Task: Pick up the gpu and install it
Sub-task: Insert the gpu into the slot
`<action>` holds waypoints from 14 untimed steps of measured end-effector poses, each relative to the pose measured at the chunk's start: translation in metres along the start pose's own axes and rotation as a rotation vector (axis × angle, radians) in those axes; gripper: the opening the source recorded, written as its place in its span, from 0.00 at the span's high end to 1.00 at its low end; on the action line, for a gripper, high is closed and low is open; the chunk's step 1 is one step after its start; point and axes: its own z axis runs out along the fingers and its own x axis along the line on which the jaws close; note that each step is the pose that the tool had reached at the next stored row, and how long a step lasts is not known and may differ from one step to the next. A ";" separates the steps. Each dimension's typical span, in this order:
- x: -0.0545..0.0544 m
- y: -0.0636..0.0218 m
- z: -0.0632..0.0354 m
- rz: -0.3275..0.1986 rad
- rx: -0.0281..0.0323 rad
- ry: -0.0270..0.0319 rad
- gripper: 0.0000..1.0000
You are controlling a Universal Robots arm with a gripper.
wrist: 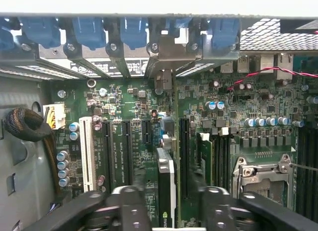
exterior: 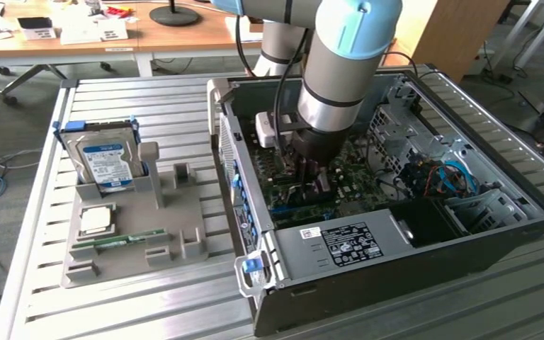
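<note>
I see the gpu (wrist: 166, 186) standing on edge in a slot of the motherboard (wrist: 124, 99), inside the open computer case (exterior: 423, 248). Its silver end bracket (wrist: 164, 54) sits among the blue slot clips (wrist: 89, 32) at the case's back wall. In the wrist view the gripper (wrist: 166, 203) straddles the card, one of the fingers (wrist: 126, 206) on each side, with a visible gap to the card's faces, so I read them as released rather than clamped on it. In the exterior view the arm (exterior: 333, 78) reaches straight down into the case. At about nine o'clock from the case on the slatted counter (exterior: 139, 304) stands a grey parts holder (exterior: 173, 234), carrying a blue-labelled hard drive (exterior: 104, 163), a processor chip (exterior: 97, 218) and a green memory stick (exterior: 121, 241).
</note>
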 end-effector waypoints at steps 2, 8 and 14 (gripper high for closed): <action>0.000 0.0000 0.0000 0.000 0.0000 0.0001 0.49; 0.000 0.0000 0.0000 0.000 0.0000 0.0000 0.25; 0.000 0.0000 -0.0008 0.000 -0.0002 0.0003 0.25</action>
